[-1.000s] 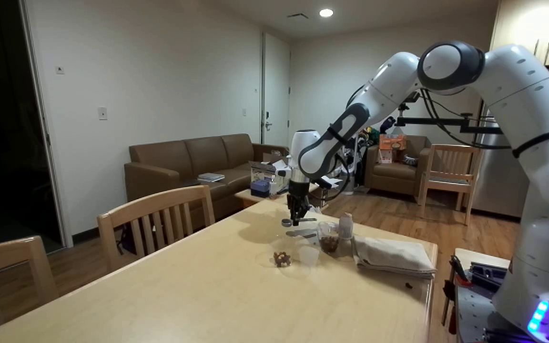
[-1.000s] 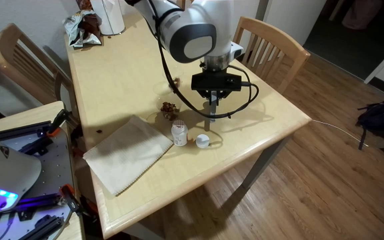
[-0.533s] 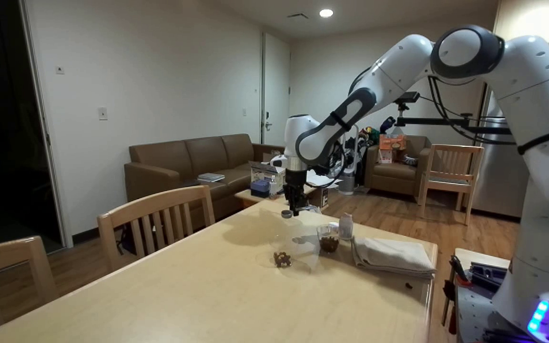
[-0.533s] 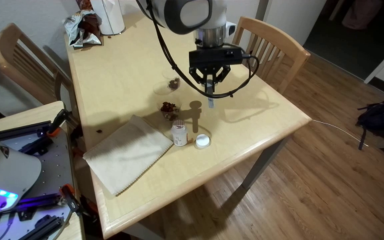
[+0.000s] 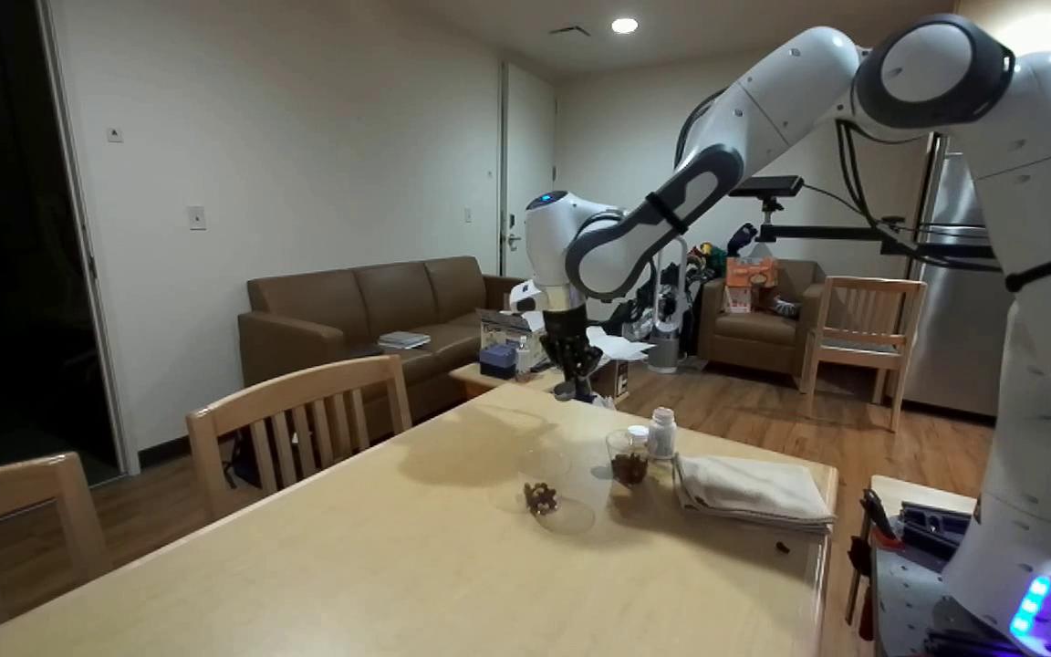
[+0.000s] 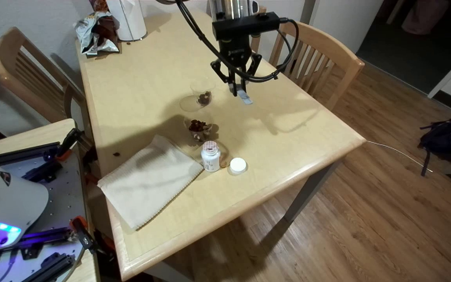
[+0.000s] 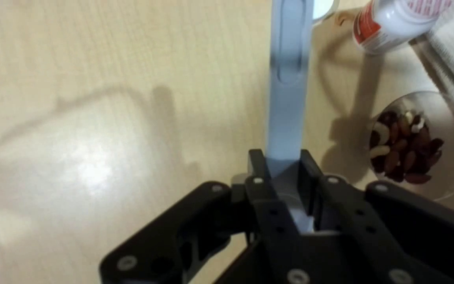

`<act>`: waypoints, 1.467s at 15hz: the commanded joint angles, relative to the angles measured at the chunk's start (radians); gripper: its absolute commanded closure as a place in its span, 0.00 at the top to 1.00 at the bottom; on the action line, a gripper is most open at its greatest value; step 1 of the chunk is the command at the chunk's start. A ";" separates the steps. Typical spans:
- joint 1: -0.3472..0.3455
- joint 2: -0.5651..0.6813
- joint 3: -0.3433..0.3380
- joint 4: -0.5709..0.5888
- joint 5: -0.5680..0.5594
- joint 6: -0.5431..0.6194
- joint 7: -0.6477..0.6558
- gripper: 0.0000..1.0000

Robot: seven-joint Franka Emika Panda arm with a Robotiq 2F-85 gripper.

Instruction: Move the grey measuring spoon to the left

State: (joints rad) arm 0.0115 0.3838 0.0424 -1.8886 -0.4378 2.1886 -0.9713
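The grey measuring spoon (image 7: pixel 288 90) is long and slim. Its flat handle points away from my gripper (image 7: pixel 279 156) in the wrist view, and the jaws close around it from both sides. In an exterior view the gripper (image 6: pixel 238 92) holds the spoon (image 6: pixel 245 98) tilted above the table, with the handle end sticking out past the fingertips. In an exterior view the round bowl (image 5: pixel 564 391) shows beside the fingertips of the gripper (image 5: pixel 580 388). The bowl is mostly hidden by the fingers in the wrist view.
A clear cup of nuts (image 6: pixel 199 127), another clear cup (image 6: pixel 204 98), a white bottle (image 6: pixel 210 158), a white cap (image 6: pixel 238 165) and a folded cloth (image 6: pixel 151 182) are on the table (image 6: pixel 280 160). A dark lump (image 6: pixel 116 154) lies near the cloth. Chairs line the table's sides.
My gripper has risen with the spoon and moved away from the bottle and cap, further over the table in an exterior view. The wrist and spoon have tilted. The other objects stayed put.
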 commanded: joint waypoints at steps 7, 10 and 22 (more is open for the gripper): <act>0.055 -0.046 0.016 -0.050 -0.110 -0.095 -0.024 0.09; 0.073 -0.042 0.022 -0.066 -0.137 -0.107 -0.012 0.09; 0.136 -0.003 0.011 -0.013 -0.266 -0.224 0.091 0.09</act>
State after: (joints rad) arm 0.0959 0.3736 0.0596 -1.9272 -0.5961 2.0527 -0.9495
